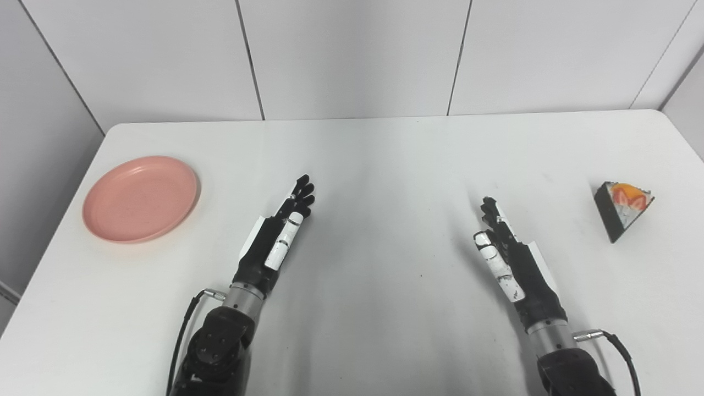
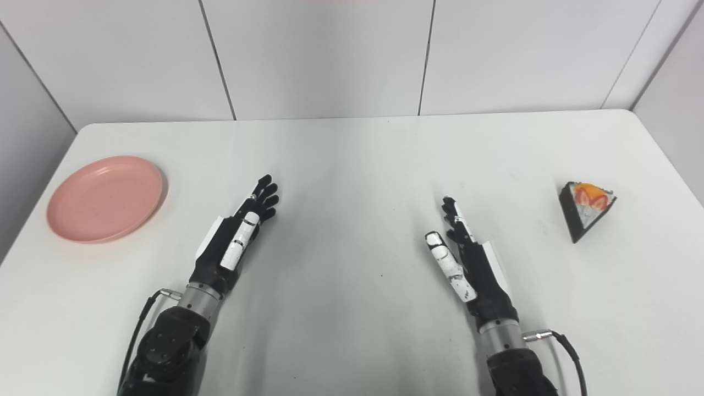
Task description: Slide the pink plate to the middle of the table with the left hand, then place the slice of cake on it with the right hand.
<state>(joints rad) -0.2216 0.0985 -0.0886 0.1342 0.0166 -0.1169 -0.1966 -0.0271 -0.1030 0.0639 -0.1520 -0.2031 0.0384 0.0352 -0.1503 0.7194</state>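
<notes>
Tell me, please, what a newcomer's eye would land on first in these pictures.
Probably the pink plate, empty near the left edge of the white table, and the slice of cake with its orange topping far to the right. Between them, the left robot hand and right robot hand are open, holding nothing.

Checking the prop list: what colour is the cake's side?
Black on the slice of cake, clearest in the left eye view.

Probably lab, white table (image 1: 385,165) (panelled walls (image 1: 352,55))
</notes>
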